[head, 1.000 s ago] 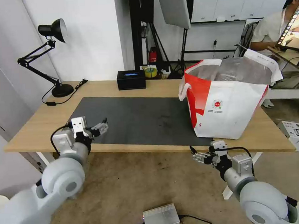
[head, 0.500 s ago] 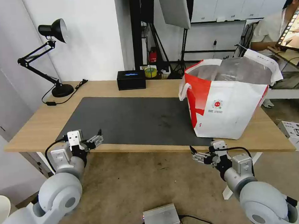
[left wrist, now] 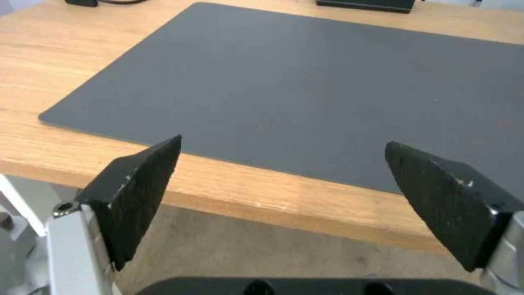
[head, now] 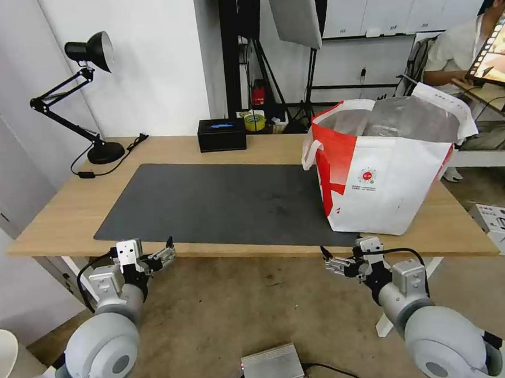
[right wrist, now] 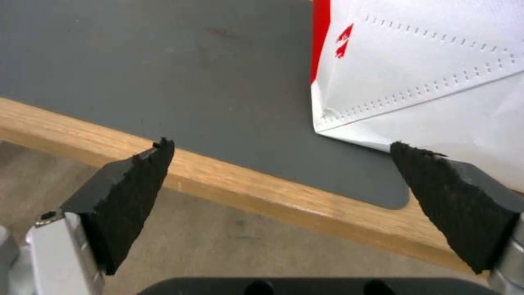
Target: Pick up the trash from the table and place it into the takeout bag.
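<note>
The takeout bag (head: 387, 176), white with red side panels and a foil lining, stands open on the right end of the table (head: 56, 222), partly on the dark grey mat (head: 219, 202). The trash is out of view. My left gripper (head: 164, 253) hangs open just in front of the table's front edge, near the mat's left corner. Its wrist view looks between its empty fingers (left wrist: 142, 184) at the bare mat (left wrist: 327, 82). My right gripper (head: 332, 262) is open and empty in front of the front edge, facing the bag's lower corner (right wrist: 437, 61).
A black box (head: 221, 134) sits at the table's back edge and a tape roll is behind the table. A black desk lamp (head: 92, 96) stands at the back left. On the floor lie a silver box (head: 272, 365) and a white box (head: 500, 227).
My left arm has dropped and pulled back from above the mat's front left corner to just in front of the table's front edge. The right arm has stayed still.
</note>
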You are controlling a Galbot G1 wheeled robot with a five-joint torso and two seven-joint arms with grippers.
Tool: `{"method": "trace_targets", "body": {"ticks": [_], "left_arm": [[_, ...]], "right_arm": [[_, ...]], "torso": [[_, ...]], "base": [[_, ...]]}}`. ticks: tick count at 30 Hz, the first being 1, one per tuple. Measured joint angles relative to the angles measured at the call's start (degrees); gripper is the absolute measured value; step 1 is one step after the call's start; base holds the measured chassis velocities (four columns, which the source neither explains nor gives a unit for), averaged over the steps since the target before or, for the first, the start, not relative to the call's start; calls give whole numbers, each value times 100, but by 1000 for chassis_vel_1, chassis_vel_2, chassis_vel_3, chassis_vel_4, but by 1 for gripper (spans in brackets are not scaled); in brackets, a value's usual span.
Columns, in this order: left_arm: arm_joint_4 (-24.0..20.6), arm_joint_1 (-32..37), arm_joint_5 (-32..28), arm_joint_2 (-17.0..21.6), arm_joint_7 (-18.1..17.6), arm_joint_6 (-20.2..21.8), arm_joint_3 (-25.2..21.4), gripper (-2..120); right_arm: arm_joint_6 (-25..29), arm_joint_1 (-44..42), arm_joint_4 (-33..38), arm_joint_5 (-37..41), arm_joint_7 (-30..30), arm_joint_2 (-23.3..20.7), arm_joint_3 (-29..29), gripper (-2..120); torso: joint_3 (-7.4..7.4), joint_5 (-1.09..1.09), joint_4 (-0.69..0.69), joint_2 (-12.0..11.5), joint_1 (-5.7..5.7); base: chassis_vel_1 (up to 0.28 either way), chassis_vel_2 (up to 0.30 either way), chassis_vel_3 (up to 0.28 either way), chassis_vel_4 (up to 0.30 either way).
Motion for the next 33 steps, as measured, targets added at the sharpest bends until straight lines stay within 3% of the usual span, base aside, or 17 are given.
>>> {"method": "trace_targets", "body": {"ticks": [33], "left_arm": [[-1,-25,-25,5,-10,8,16,100]], "right_arm": [[0,0,0,0,0,0,0,100]], "torso": [[0,0,0,-1,1]], "base": [[0,0,0,0]]}}
